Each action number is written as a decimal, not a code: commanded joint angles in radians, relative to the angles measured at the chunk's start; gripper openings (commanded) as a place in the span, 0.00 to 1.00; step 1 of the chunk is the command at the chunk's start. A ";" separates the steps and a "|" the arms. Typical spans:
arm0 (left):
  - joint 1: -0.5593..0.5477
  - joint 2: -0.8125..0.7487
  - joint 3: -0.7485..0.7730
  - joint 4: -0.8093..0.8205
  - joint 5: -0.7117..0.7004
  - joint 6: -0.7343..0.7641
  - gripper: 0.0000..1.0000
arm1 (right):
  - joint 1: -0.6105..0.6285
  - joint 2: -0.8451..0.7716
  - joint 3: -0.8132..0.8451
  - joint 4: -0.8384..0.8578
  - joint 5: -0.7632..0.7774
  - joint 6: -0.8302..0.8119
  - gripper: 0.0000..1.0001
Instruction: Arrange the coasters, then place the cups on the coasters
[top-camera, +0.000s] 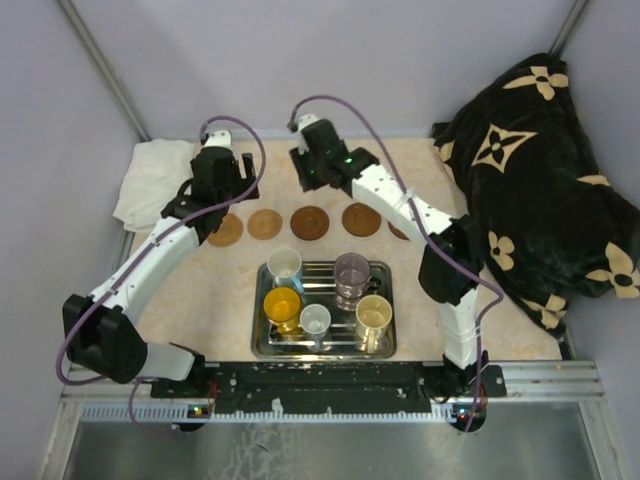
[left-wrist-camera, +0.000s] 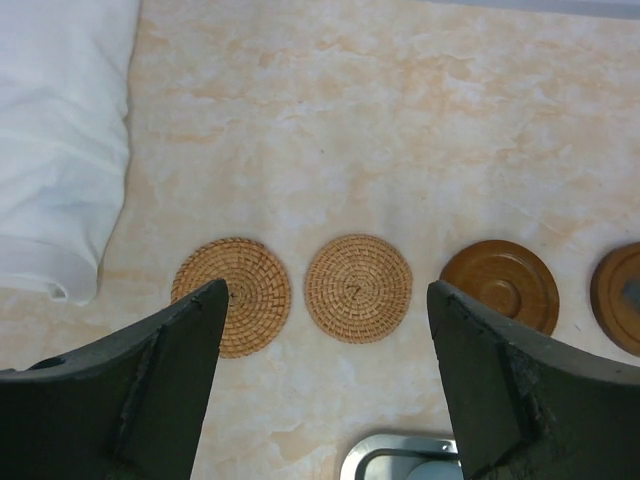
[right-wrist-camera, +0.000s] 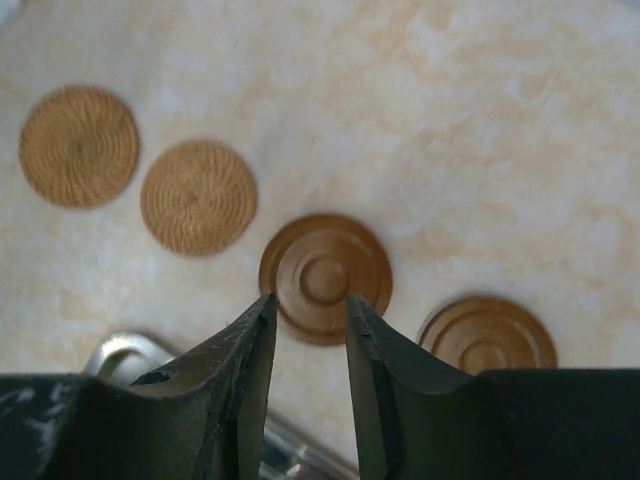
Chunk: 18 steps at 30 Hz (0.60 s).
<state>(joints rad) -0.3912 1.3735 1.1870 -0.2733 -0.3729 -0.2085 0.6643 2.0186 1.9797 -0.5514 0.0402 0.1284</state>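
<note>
Five coasters lie in a row behind the tray: two woven ones (top-camera: 225, 230) (top-camera: 265, 224) on the left, then wooden discs (top-camera: 310, 222) (top-camera: 361, 218), the last (top-camera: 400, 231) half hidden by my right arm. Five cups stand in the steel tray (top-camera: 388, 350): light blue (top-camera: 284, 265), purplish-grey (top-camera: 351, 272), yellow (top-camera: 282, 303), small grey-white (top-camera: 315, 320), cream (top-camera: 373, 315). My left gripper (left-wrist-camera: 327, 292) hangs wide open above the woven coasters (left-wrist-camera: 235, 295) (left-wrist-camera: 358, 288). My right gripper (right-wrist-camera: 310, 300) hovers over a wooden coaster (right-wrist-camera: 325, 270), jaws narrowly apart and holding nothing.
A white cloth (top-camera: 150, 180) lies at the back left, close to the leftmost coaster. A dark blanket with cream flowers (top-camera: 540, 170) fills the right side. The tray's corner (left-wrist-camera: 400, 455) shows just below the left fingers.
</note>
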 joint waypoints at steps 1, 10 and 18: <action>0.044 0.031 0.053 -0.147 -0.102 -0.102 0.86 | 0.154 0.004 -0.011 -0.195 0.174 -0.045 0.41; 0.201 -0.003 -0.044 -0.150 0.013 -0.215 0.77 | 0.180 -0.153 -0.234 -0.208 0.135 0.036 0.49; 0.202 -0.010 -0.051 -0.146 -0.011 -0.207 0.57 | 0.190 -0.264 -0.342 -0.225 0.098 0.070 0.64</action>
<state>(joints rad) -0.1883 1.3911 1.1461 -0.4206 -0.3813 -0.4049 0.8467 1.8645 1.6543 -0.7841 0.1589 0.1787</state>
